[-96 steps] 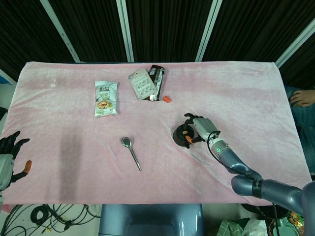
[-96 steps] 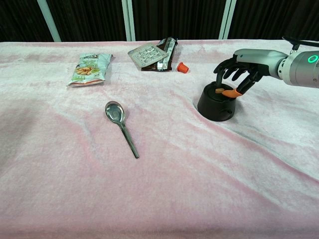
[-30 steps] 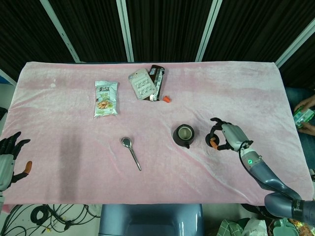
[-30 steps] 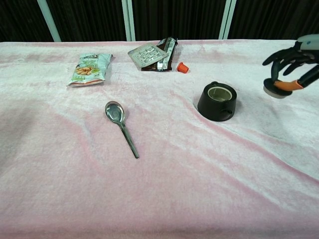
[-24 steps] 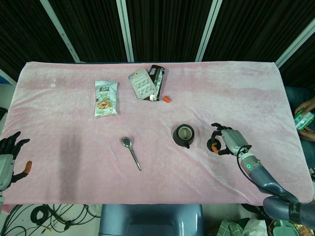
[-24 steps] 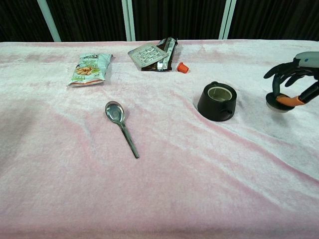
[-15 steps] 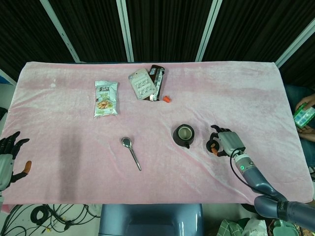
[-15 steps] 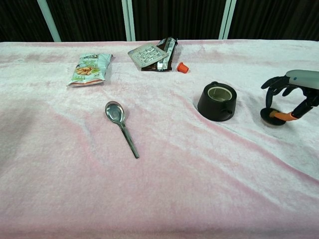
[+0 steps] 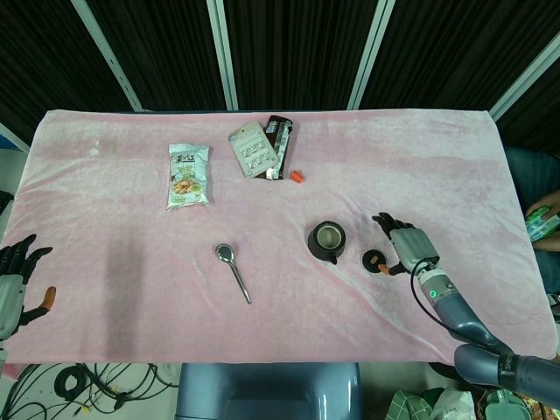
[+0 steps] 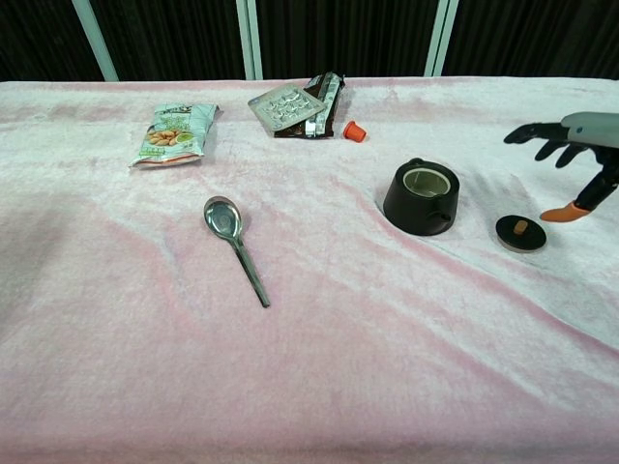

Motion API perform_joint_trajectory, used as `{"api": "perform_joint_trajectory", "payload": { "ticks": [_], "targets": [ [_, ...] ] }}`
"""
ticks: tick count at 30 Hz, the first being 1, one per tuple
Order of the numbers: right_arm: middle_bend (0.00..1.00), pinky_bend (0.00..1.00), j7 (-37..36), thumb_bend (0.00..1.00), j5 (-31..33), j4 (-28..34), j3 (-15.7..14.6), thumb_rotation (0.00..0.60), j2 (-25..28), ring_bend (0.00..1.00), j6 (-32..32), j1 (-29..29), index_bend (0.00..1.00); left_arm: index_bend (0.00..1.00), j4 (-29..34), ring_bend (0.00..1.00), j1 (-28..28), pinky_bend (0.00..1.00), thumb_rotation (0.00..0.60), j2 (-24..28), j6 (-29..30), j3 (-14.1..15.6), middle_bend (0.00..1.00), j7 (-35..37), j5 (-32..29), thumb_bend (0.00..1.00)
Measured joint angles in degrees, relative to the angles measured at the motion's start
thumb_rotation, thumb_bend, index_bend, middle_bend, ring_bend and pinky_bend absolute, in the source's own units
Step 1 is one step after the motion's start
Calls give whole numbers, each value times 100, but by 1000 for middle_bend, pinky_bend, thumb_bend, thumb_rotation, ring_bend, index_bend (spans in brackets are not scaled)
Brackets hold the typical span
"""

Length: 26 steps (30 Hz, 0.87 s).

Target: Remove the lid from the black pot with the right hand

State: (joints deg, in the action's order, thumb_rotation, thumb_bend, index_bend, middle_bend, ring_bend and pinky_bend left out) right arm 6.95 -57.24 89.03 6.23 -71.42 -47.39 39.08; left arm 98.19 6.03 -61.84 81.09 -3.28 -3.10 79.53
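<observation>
The black pot (image 9: pixel 326 241) (image 10: pixel 421 197) stands uncovered right of the table's middle, its pale inside showing. Its round black lid (image 9: pixel 376 260) (image 10: pixel 520 233) with a small brown knob lies flat on the pink cloth to the pot's right. My right hand (image 9: pixel 404 248) (image 10: pixel 571 151) hovers just right of and above the lid, fingers spread, holding nothing and apart from it. My left hand (image 9: pixel 16 276) rests at the table's front left edge, fingers apart and empty; the chest view does not show it.
A metal spoon (image 9: pixel 233 271) (image 10: pixel 235 246) lies left of the pot. At the back lie a snack bag (image 9: pixel 189 175) (image 10: pixel 173 132), a blister pack (image 9: pixel 254 150) (image 10: pixel 287 103) on a dark wrapper, and a small orange cap (image 9: pixel 297 177) (image 10: pixel 354 130).
My right hand carried the lid off the pot to the right, set it down on the cloth, then let go and lifted with fingers spreading.
</observation>
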Motion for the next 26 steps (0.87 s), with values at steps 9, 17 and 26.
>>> {"api": "perform_joint_trajectory", "payload": {
  "ticks": [9,17,26],
  "targets": [
    [24,184,256,159,-1241,981,-229,600,681,131,-2009,-895,89,150,-30,0,-22,43,600,-44,90,-14,0,-17,43,424],
    [24,183,504,159,-2690,847,-891,600,485,131,-4065,-2272,89,147,-58,0,-54,42,600,-88,176,1,0,-35,103,424],
    [25,183,505,159,-2989,126,-1248,600,71,131,-4257,-2912,89,147,-149,0,-83,42,600,-116,323,3,0,79,298,424]
  ]
}}
